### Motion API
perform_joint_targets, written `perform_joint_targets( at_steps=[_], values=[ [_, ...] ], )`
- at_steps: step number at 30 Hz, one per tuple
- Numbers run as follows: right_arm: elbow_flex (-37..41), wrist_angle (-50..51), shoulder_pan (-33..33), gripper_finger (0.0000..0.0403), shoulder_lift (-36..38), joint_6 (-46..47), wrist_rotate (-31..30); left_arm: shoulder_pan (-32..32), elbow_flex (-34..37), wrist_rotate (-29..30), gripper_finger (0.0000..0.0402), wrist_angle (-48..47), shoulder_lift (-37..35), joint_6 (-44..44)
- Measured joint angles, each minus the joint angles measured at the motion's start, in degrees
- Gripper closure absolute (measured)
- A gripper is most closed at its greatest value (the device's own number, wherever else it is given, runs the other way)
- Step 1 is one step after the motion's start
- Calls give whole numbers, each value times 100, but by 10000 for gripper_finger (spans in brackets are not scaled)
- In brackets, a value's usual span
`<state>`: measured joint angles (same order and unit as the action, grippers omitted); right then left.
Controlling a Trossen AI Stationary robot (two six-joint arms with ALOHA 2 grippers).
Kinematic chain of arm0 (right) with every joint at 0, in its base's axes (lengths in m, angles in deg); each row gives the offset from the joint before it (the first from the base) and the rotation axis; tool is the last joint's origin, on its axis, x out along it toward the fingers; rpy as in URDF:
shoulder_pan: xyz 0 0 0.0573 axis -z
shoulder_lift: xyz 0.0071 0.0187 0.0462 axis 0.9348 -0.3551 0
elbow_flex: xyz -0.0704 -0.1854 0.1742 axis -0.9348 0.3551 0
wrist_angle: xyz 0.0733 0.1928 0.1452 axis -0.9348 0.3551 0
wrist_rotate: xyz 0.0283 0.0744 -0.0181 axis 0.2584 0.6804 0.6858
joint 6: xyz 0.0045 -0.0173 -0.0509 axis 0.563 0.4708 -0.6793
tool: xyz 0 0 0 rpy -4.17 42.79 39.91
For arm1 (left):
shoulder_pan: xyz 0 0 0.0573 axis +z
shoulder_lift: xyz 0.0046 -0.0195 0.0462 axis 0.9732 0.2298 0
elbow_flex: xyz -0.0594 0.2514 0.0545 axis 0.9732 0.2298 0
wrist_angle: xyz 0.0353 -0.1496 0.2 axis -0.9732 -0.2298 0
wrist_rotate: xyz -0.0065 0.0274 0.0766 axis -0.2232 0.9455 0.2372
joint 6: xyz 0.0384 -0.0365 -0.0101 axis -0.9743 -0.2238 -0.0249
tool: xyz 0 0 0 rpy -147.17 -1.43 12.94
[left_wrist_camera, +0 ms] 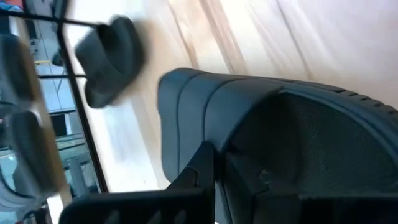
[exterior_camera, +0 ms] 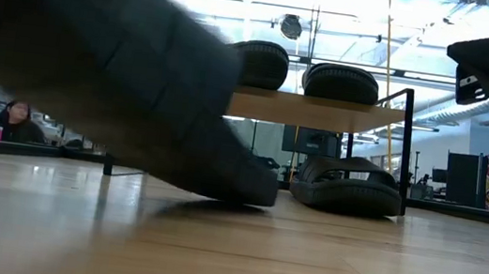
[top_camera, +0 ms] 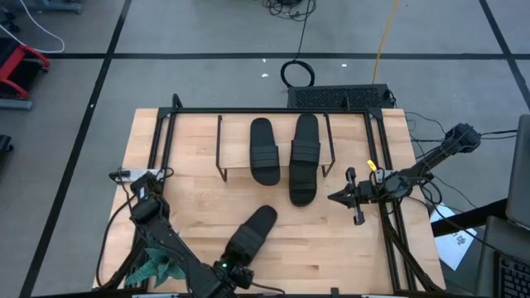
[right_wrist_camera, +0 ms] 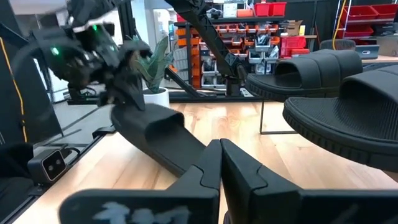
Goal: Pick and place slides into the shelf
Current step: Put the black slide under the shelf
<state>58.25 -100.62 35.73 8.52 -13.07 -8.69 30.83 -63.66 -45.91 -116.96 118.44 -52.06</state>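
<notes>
The left hand [top_camera: 234,276] grips a slide [top_camera: 251,233] by its strap, in front of the shelf [top_camera: 234,166]. The right hand [top_camera: 338,198], closed and empty, hovers beside the shelf.

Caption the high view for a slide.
Left gripper shut on a slide; two slides on the shelf, one below; right gripper shut, beside it.

Left gripper [top_camera: 236,271]: clamped on slide [top_camera: 251,233], near table's [top_camera: 199,207] front edge.
Right gripper [top_camera: 335,198]: closed, empty, over table's right side.
</notes>
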Motion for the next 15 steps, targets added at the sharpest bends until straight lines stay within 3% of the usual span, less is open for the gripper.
perform_joint_targets(
  at_steps=[8, 15],
  values=[
    [3, 177, 0, 403, 0, 16, 0, 193, -969, 369, 396, -4, -4, 324],
    [4, 160, 0, 403, 0, -47, 0, 392, -1117, 1109, 398, -45, -7, 557]
  ],
)
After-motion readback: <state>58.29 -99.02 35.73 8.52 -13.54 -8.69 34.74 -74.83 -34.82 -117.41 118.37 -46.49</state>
